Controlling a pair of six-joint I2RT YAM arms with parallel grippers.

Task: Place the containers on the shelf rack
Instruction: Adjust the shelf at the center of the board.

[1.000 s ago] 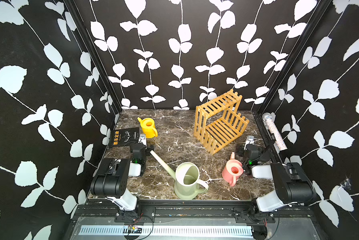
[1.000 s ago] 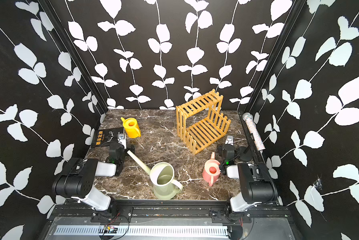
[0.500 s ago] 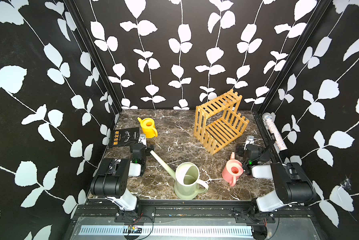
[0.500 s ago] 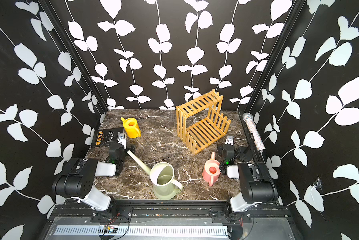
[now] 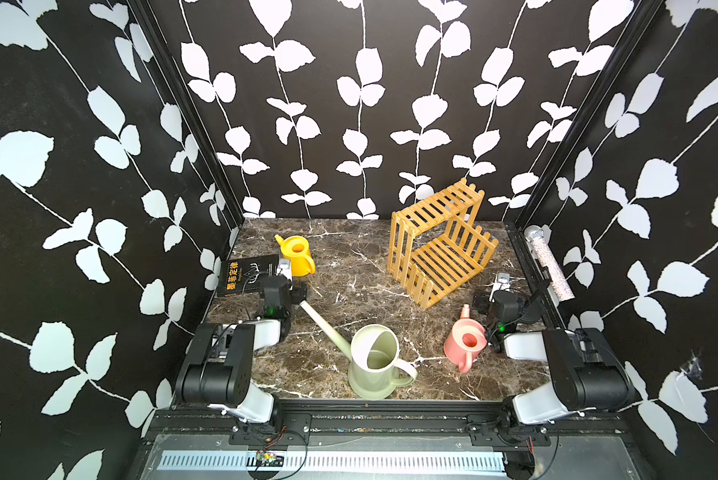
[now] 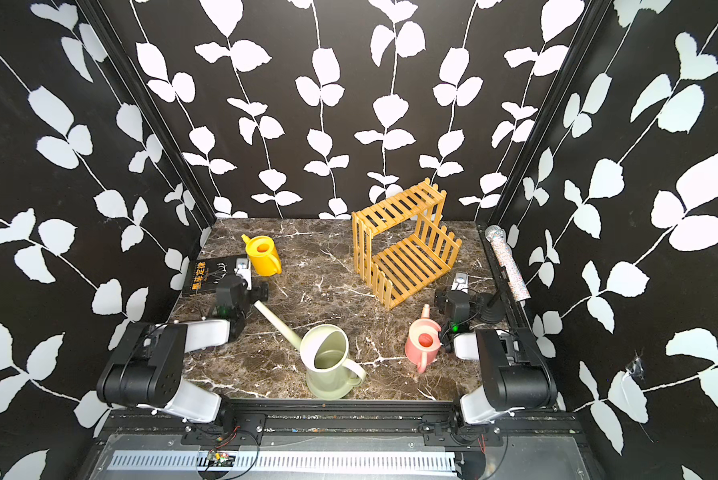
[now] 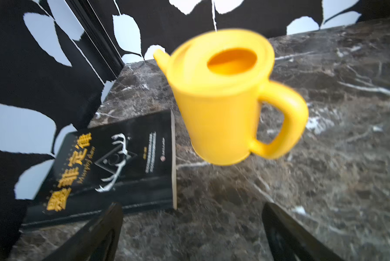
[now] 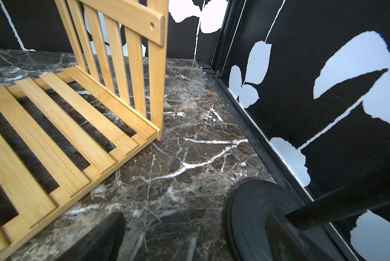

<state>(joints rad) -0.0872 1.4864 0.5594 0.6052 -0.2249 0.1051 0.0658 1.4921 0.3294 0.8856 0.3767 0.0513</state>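
Three containers stand on the marble floor. The small yellow can (image 5: 297, 255) (image 7: 223, 97) is at the back left, a short way ahead of my open left gripper (image 5: 291, 287) (image 7: 191, 214). The large pale green can (image 5: 376, 361) sits at the front centre, its long spout reaching toward the left wrist. The small pink can (image 5: 465, 340) stands beside my right arm. My right gripper (image 5: 489, 297) (image 8: 194, 226) is open and empty, near the corner of the wooden shelf rack (image 5: 440, 245) (image 8: 54, 126) at the back right. Both rack tiers are bare.
A black book (image 5: 247, 274) (image 7: 112, 162) lies by the left wall next to the yellow can. A glittery microphone (image 5: 548, 268) leans along the right wall, and its round black stand base (image 8: 257, 214) sits by my right gripper. Patterned walls close three sides.
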